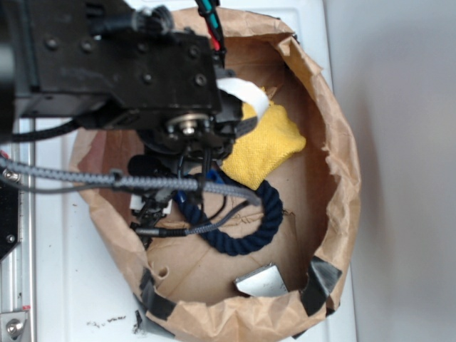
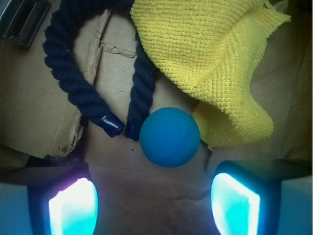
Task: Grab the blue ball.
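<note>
The blue ball lies on the brown cardboard floor, just ahead of my gripper in the wrist view. The gripper is open, with nothing between its glowing fingers, and the ball sits slightly right of centre, a short way beyond the fingertips. The ball touches one end of the dark navy rope ring on its left and lies close to the yellow cloth on its right. In the exterior view the black arm covers the ball.
Everything lies inside a rolled-down brown paper bag on a white surface. The rope ring curves in front of the yellow cloth. A shiny metal piece rests by the bag's near wall. Grey cables cross the left side.
</note>
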Motion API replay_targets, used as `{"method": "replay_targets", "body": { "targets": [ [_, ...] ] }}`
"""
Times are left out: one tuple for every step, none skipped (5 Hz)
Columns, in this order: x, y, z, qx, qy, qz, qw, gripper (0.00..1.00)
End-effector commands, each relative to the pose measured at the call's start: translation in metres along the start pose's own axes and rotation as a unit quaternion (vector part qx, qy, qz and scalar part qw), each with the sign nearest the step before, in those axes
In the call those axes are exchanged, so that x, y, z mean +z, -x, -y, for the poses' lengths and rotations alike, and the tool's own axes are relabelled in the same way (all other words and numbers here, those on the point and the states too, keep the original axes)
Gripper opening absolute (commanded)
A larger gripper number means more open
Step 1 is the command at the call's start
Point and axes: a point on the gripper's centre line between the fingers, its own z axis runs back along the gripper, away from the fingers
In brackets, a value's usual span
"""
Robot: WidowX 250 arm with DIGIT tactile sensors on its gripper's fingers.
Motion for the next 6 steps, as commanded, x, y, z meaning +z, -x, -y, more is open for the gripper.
{"method": "replay_targets", "body": {
  "targets": [
    [0.010, -0.007, 0.004, -0.003, -0.003, 0.010, 1.000, 1.00],
    [-0.020, -0.017, 0.006, -0.002, -0.035, 0.006, 0.999, 1.00],
    [-0.041, -0.024, 0.018, -0.021, -0.028, 0.019, 0.999, 1.00],
    [-0.055, -0.037, 0.024, -0.027, -0.043, 0.018, 0.999, 1.00],
    [-0.074, -0.042, 0.025, -0.029, -0.090, 0.017, 0.995, 1.00],
    [-0.068, -0.037, 0.028, -0.036, -0.093, 0.034, 0.994, 0.00]
  ]
}}
